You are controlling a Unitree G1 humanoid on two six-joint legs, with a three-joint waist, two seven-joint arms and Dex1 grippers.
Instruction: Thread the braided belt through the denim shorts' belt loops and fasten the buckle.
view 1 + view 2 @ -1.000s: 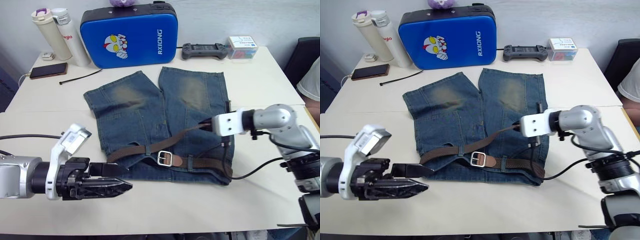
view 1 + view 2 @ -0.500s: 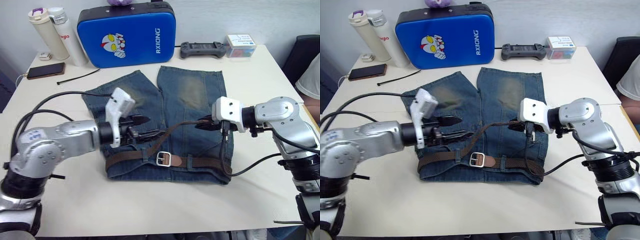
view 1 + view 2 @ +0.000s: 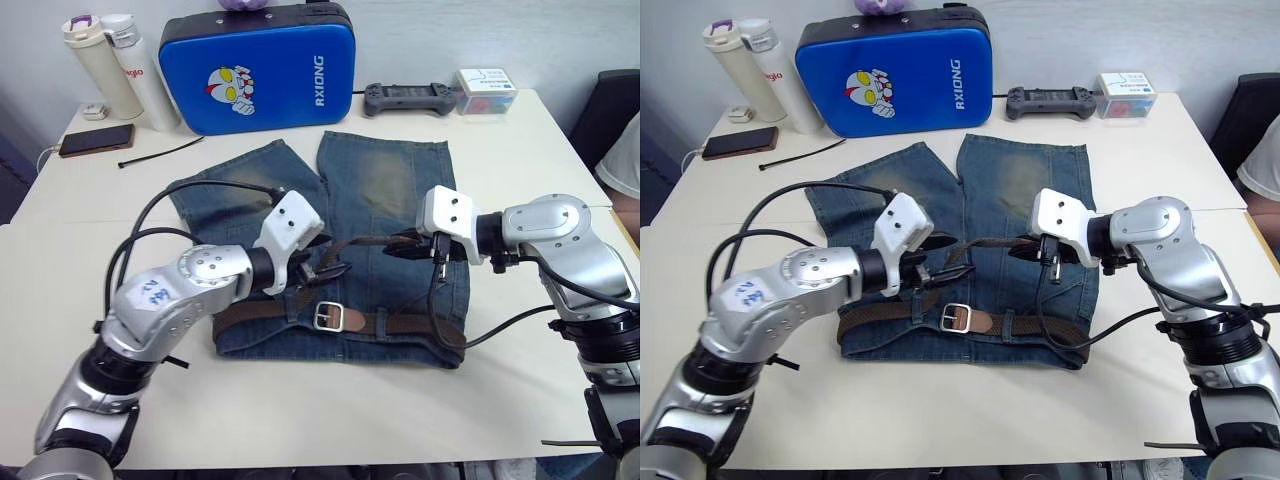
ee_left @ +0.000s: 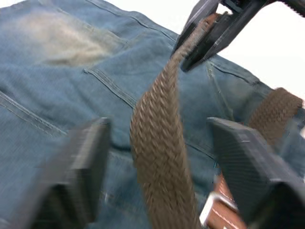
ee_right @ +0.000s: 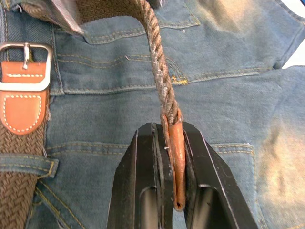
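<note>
Blue faded denim shorts (image 3: 330, 215) lie flat near the middle of the pale bench (image 3: 520, 150), legs toward 12 o'clock and waistband toward 6 o'clock. The braided belt (image 3: 400, 325) runs along that waistband, passing under the belt loops (image 5: 28, 165), with the buckle (image 3: 328, 316) at about the middle of the band and a tan leather tab beside it. The belt's free end rises off the denim and stretches toward 3 o'clock, where the right end effector (image 5: 167, 143) has its two black fingers clamped tight on the tan tip. The left end effector (image 4: 157, 157) sits over the left leg of the shorts with its fingers spread wide, one on each side of the raised stretch of belt and not touching it. At 12 o'clock of the shorts a blue padded case (image 3: 255, 65) stands upright; at 10 o'clock are two bottles (image 3: 120, 65), a phone (image 3: 97, 140) and a thin black cable tie (image 3: 160, 153). A game controller (image 3: 410, 98) and a small box (image 3: 483, 90) lie at about 1 o'clock.
</note>
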